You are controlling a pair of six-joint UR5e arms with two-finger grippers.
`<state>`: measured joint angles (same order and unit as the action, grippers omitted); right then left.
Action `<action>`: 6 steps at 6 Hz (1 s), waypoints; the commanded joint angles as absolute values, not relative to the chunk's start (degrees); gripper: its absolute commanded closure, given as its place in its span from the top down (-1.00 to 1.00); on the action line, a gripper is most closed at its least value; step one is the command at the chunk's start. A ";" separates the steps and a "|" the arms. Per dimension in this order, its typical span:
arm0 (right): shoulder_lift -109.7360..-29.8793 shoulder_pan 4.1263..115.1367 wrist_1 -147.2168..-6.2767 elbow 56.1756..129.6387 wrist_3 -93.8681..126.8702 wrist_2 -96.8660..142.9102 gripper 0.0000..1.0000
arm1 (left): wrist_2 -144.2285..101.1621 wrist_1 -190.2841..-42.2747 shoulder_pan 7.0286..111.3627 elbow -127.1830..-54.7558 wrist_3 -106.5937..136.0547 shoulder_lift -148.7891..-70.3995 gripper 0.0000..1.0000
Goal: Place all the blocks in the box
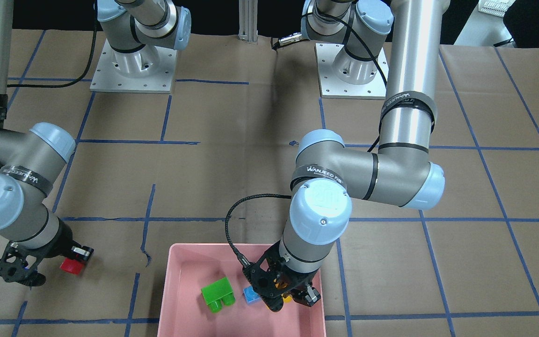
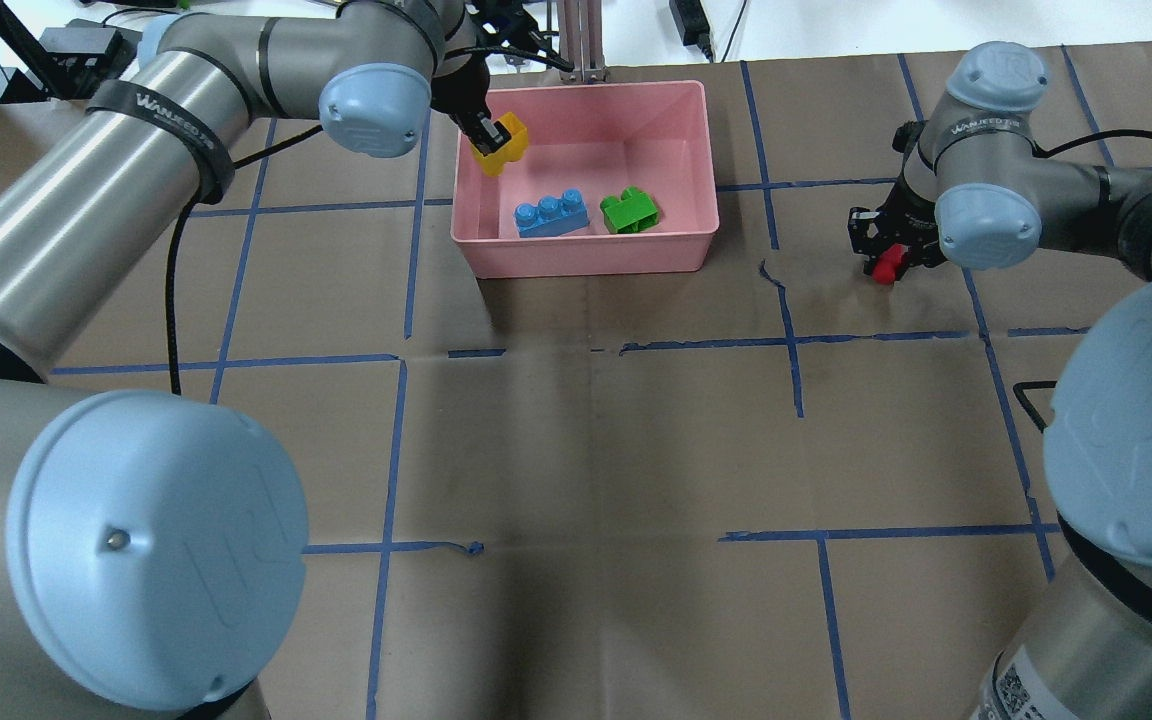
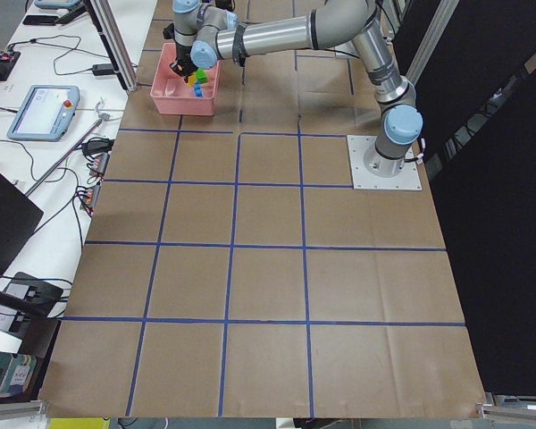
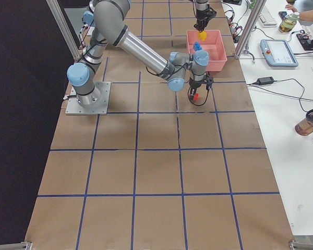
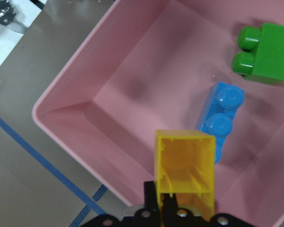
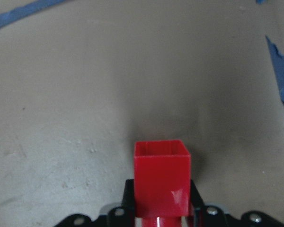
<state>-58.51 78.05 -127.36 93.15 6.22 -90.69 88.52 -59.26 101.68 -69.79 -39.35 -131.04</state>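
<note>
My left gripper [image 2: 484, 135] is shut on the yellow block [image 2: 501, 140] and holds it above the far left corner of the pink box [image 2: 586, 255]. In the left wrist view the yellow block [image 5: 185, 172] hangs over the box floor. The long blue block [image 2: 551, 213] lies studs up and the green block [image 2: 631, 210] lies on its side inside the box near its front wall. My right gripper [image 2: 891, 255] is shut on the red block [image 2: 887, 262], just above the paper-covered table to the right of the box. The red block also shows in the right wrist view [image 6: 161, 182].
The table is covered in brown paper with a grid of blue tape lines [image 2: 786, 300]. An aluminium post [image 2: 581, 40] stands just behind the box. The two arm bases [image 1: 134, 65] sit at the robot's side of the table.
</note>
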 commanded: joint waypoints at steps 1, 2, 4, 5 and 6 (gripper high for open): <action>-58.97 78.13 -115.67 81.90 6.24 -90.70 -0.38 | 88.59 -58.35 103.01 -70.13 -35.16 -131.41 0.91; -58.80 78.57 -106.79 74.08 6.24 -90.62 -0.38 | 88.59 -60.80 102.75 -70.22 -35.07 -129.22 0.96; -56.70 79.71 -99.86 64.53 6.24 -86.93 -0.37 | 88.68 -72.70 98.90 -70.49 -34.89 -119.85 0.96; -56.69 85.20 -100.71 63.21 6.33 -87.18 -0.37 | 88.59 -80.34 96.35 -70.58 -34.72 -114.66 0.97; -54.95 90.39 -100.90 60.67 9.46 -86.67 -0.37 | 88.68 -86.60 95.63 -70.58 -34.11 -109.39 0.97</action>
<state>-56.19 85.57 -100.78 62.98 7.31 -87.06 88.64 -80.21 96.82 -70.56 -34.57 -114.55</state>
